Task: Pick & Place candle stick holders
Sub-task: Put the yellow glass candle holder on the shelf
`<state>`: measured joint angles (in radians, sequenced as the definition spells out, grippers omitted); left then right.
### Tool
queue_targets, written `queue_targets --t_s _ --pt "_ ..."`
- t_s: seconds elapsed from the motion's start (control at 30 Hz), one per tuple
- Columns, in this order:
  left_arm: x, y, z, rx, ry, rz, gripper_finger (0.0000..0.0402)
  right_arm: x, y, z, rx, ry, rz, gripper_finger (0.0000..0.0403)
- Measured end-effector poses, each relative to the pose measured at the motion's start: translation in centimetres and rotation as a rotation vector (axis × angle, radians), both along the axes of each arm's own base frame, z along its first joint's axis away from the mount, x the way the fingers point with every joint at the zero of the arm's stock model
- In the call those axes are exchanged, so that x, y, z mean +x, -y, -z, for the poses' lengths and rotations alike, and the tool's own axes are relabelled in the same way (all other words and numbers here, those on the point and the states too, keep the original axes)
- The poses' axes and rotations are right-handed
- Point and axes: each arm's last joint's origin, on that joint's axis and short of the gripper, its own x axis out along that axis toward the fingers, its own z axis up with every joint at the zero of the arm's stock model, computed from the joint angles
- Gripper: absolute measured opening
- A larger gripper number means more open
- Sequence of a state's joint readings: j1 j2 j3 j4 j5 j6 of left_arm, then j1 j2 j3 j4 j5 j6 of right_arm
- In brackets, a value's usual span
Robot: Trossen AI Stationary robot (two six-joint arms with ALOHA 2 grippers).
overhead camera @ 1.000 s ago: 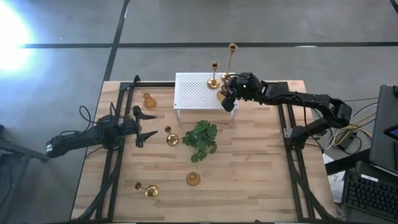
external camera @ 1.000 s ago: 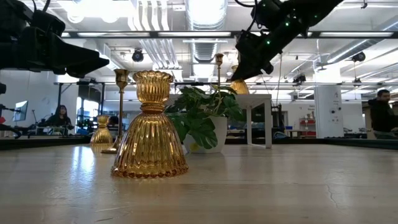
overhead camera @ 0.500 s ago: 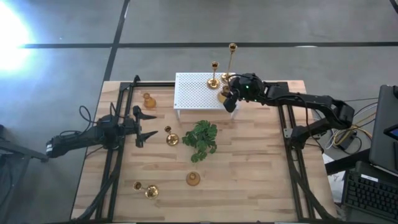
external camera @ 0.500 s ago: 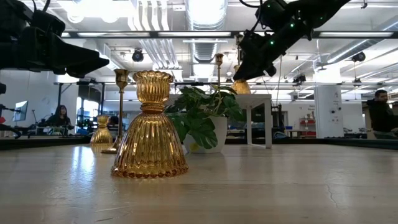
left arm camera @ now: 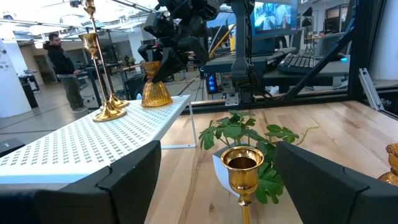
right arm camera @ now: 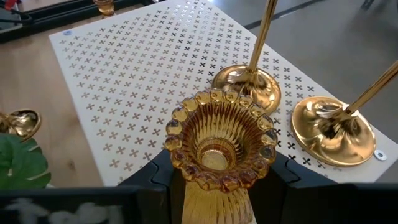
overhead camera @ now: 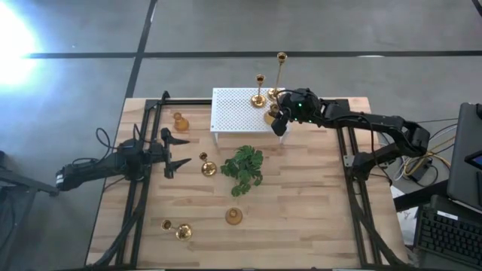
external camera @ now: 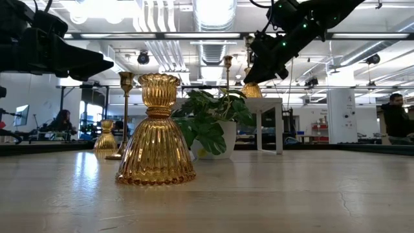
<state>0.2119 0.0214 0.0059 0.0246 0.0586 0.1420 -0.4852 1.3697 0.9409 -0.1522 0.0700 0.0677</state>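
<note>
Worktop (overhead camera: 301, 196) laid out, left to right, with: left claw (overhead camera: 183, 150) parked wide open at the left side, a squat amber holder (overhead camera: 180, 120) far-left, short brass holder (overhead camera: 207, 166) just right of that claw, upright holder (overhead camera: 177, 230) and squat one (overhead camera: 234, 216) near, leafy plant (overhead camera: 243, 170) in the middle. White perforated stand (overhead camera: 237, 111) at the far centre, bearing two tall brass stems (overhead camera: 259, 98) on its far-right corner. Right claw (overhead camera: 277, 120) at the stand's right edge, clamped on a ribbed amber holder (right arm camera: 219, 140), seemingly resting on the stand beside the stems' bases.

7 gold holders: 3 upright on white stand (overhead camera: 239, 110), 4 scattered on table (overhead camera: 301, 203).
</note>
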Motion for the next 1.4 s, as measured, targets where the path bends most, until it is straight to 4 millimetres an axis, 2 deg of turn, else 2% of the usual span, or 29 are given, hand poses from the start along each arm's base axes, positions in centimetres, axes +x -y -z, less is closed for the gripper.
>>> queue_targets --t_s 0.2,0.47,0.9,1.4 --pt "0.00 0.00 0.00 0.000 0.000 0.000 0.0319 -0.04 0.12 -0.02 -0.013 -0.004 -0.004 0.0121" --pt "0.00 0.00 0.00 0.000 0.000 0.000 0.0319 -0.02 0.23 0.01 -0.043 -0.017 -0.014 0.0151" --pt "0.00 0.00 0.00 0.000 0.000 0.000 0.0319 0.07 0.26 -0.15 -0.068 -0.009 -0.027 0.0139" --pt "0.00 0.00 0.00 0.000 0.000 0.000 0.0319 0.07 0.30 -0.20 -0.051 0.007 -0.010 0.0223"
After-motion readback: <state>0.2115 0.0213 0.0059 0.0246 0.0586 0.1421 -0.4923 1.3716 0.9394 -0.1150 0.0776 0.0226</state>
